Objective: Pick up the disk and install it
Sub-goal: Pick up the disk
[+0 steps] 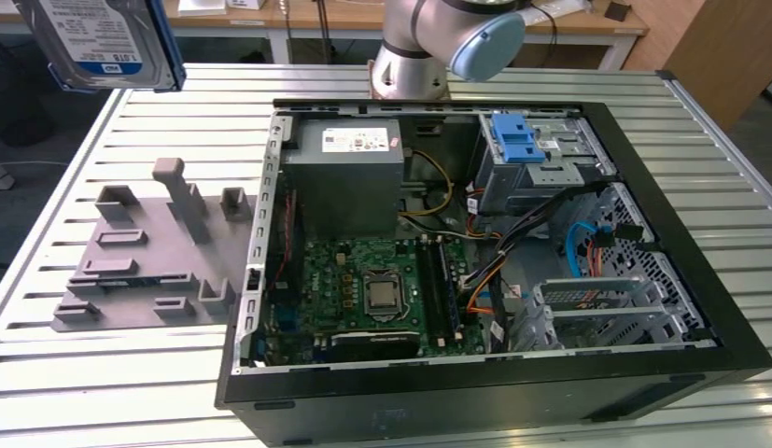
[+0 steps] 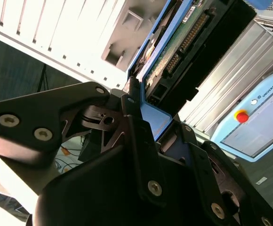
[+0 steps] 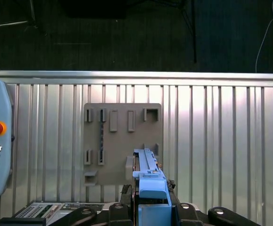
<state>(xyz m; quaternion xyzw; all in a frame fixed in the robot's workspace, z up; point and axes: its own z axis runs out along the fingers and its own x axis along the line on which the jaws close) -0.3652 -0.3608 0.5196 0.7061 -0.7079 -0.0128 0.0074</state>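
While the gripper [image 3: 151,209] clenches its jaws on the blue-framed edges of the disk [image 3: 149,181], the drive hangs in the air above the slatted tabletop [image 3: 212,132], with the grey moulded holder [image 3: 122,141] below it. In the second wrist view the disk [image 2: 183,42] shows its green circuit-board side between the fingers [image 2: 132,113]. In the exterior view the disk [image 1: 97,42] sits at about eleven o'clock, label facing the camera, well apart from the open computer case [image 1: 684,369]. The holder [image 1: 149,252] lies on the tabletop [image 1: 112,373] just beside the case, at its nine o'clock. The arm [image 1: 448,37] rises at the case's twelve o'clock.
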